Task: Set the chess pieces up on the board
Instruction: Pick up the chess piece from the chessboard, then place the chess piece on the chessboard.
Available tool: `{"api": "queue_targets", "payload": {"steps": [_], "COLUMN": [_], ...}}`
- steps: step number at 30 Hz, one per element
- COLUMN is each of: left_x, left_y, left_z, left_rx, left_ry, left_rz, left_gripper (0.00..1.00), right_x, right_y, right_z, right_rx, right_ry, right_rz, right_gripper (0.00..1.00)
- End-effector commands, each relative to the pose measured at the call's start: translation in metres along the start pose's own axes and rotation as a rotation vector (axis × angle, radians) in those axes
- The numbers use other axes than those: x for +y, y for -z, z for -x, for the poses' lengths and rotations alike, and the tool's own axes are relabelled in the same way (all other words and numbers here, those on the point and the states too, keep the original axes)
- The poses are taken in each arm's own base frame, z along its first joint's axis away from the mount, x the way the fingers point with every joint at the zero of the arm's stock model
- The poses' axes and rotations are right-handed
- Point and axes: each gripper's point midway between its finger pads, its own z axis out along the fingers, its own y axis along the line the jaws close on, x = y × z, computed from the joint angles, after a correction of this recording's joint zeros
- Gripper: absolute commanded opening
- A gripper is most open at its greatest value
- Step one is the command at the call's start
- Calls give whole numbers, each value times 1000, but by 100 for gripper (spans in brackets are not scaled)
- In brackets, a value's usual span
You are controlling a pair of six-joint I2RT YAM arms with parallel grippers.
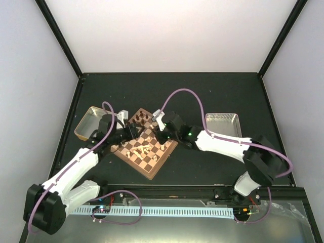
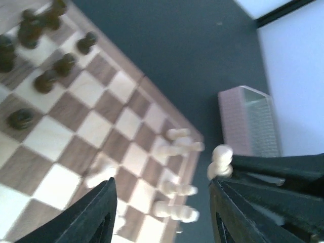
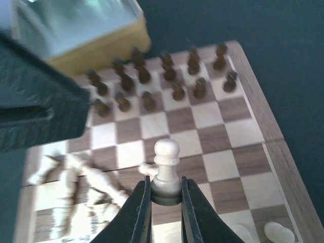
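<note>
Right claw [image 3: 165, 191] clamped on pale pawn [image 3: 166, 161], lower centre, over board [image 3: 238, 109]: handover step. Left claw [image 2: 162, 212] agape, empty. Next, likely: left claw closes on pawn, then right lets go.

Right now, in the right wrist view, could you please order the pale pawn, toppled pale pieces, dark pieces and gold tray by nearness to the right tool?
1. pale pawn, in the right tool
2. toppled pale pieces, just left
3. dark pieces, far rows
4. gold tray, far top left
</note>
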Motion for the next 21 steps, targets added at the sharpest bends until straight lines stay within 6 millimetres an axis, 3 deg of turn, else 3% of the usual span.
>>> {"api": "queue_targets", "payload": {"steps": [1,4,8,10,13,15,17,21], "left_x": [-60,-79,-98,-102,-102,-103,-103,-103], "left_y": [32,44,52,53,50,50,51,49], "left_z": [10,4,-10,-16,-21,-19,-18,-17], "left_rx": [43,100,216,278,337,328,319,320], "left_ry": [-105,-147,-174,-181,-160,-169,-174,-169], "left_rz": [-240,-332,-434,-467,-469,-472,-470,-471], "left_gripper": [56,63,64,59,38,29,25,27], "right_x": [31,41,51,54,53,54,55,57], "right_y": [38,52,68,73,75,75,74,74], "right_z": [42,42,42,44,45,44,42,40], "right_rx": [-228,-255,-283,-296,-302,-298,-293,-286], "right_ry": [150,212,262,270,271,271,275,286], "right_rz": [176,233,293,304,304,307,315,328], "right_gripper": [6,6,6,6,6,6,6,6]}}
